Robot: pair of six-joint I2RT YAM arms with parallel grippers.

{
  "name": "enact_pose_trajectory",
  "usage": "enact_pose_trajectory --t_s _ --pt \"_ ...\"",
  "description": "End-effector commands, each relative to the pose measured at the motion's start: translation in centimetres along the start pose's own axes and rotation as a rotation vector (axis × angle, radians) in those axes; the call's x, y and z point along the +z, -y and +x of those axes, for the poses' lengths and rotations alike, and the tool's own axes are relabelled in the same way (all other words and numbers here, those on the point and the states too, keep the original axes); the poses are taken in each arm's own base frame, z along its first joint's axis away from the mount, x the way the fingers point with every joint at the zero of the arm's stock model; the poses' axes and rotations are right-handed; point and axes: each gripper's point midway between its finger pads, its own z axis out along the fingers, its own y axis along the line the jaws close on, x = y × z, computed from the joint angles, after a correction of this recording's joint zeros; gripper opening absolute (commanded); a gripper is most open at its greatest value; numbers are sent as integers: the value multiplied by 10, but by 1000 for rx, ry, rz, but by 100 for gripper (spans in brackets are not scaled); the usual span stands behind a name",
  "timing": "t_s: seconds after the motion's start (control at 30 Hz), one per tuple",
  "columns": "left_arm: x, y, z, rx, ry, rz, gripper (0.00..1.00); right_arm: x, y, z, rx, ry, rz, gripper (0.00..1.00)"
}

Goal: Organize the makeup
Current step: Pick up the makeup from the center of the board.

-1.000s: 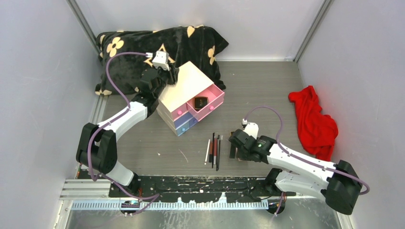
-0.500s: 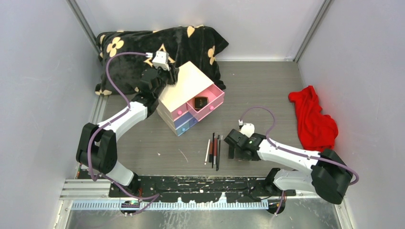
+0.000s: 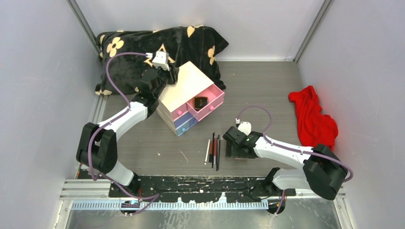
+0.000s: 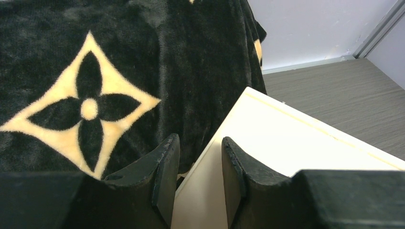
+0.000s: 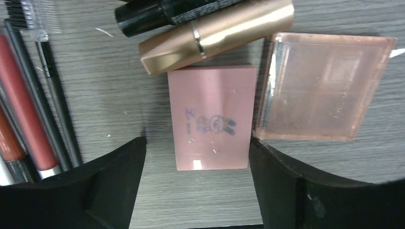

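Observation:
My right gripper point(image 5: 197, 143) is open, low over the table, its fingers on either side of a flat pink compact with a bunny print point(image 5: 212, 117). A clear pink compact point(image 5: 325, 86) lies to its right. A gold tube point(image 5: 217, 36) and a black tube point(image 5: 167, 12) lie just beyond it. Red-brown pencils point(image 5: 24, 105) and a thin black one point(image 5: 57, 105) lie to the left; they also show in the top view point(image 3: 214, 150). In the top view the right gripper point(image 3: 233, 150) hides the compacts. A black-gold compact point(image 3: 200, 102) sits in the open pink drawer point(image 3: 216, 101). My left gripper point(image 4: 199, 164) is part open at the cream box's back corner point(image 4: 267, 129).
The cream box point(image 3: 184, 86) with pink and blue drawers stands at centre left. A black blanket with cream flowers point(image 3: 157, 47) lies behind it. A red cloth point(image 3: 313, 121) lies at the right. Grey walls close in the table on three sides.
My right arm has moved down, bringing the open gripper lower over the compacts. The left arm and the box have not moved.

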Motion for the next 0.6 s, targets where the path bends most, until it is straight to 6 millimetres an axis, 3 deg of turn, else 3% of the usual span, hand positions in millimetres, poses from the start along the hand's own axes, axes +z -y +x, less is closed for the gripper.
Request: enact_pose_trajectory --t_s 0.0,0.3,0.57 --pt "-59 -11 197 -57 -633 -53 38 4 -19 -5 -18 1 -69 82" --pt "-61 -12 194 -56 -625 -56 39 5 -11 0 29 -9 -36 59" --pt "-61 -11 193 -57 -621 -56 39 4 -6 6 58 -19 -28 11"
